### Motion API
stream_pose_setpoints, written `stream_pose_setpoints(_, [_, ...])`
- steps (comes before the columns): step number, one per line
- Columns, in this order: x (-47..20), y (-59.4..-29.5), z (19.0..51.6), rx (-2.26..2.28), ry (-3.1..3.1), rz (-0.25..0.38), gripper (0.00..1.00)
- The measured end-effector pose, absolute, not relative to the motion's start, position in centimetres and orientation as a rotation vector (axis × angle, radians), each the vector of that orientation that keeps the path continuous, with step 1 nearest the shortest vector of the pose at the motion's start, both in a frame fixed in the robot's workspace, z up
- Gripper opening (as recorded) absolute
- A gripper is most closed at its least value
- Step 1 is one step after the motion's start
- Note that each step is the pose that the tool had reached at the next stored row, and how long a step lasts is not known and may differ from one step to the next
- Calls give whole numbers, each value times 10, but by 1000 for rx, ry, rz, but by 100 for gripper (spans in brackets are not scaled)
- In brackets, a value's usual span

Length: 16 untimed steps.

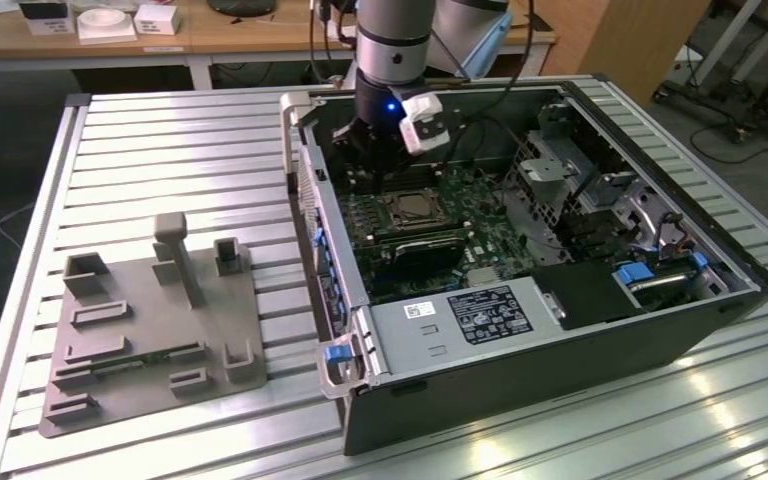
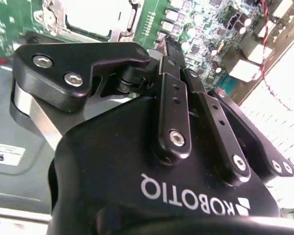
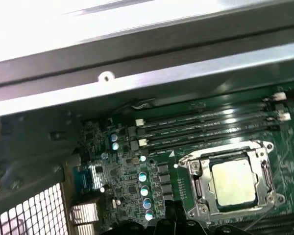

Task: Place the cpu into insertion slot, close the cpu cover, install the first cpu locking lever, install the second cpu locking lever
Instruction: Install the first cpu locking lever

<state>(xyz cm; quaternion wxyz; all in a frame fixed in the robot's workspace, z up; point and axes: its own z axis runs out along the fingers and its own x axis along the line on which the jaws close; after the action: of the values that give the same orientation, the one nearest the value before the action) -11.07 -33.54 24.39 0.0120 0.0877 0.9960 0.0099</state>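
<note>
gripper down inside the open computer case, close over the motherboard. it is fully shut, and holds nothing. cpu near it but apart, lying flat in the insertion slot, tan face up. cpu cover lies down around the chip, window framing it. memory slots run just beside the socket. case stands on a slatted metal table; grey fixture plate at the exterior view's left.
</note>
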Motion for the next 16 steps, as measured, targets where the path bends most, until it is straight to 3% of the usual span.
stream_pose_setpoints(16, [-111, -332, 246, 83, 3118, 34, 10])
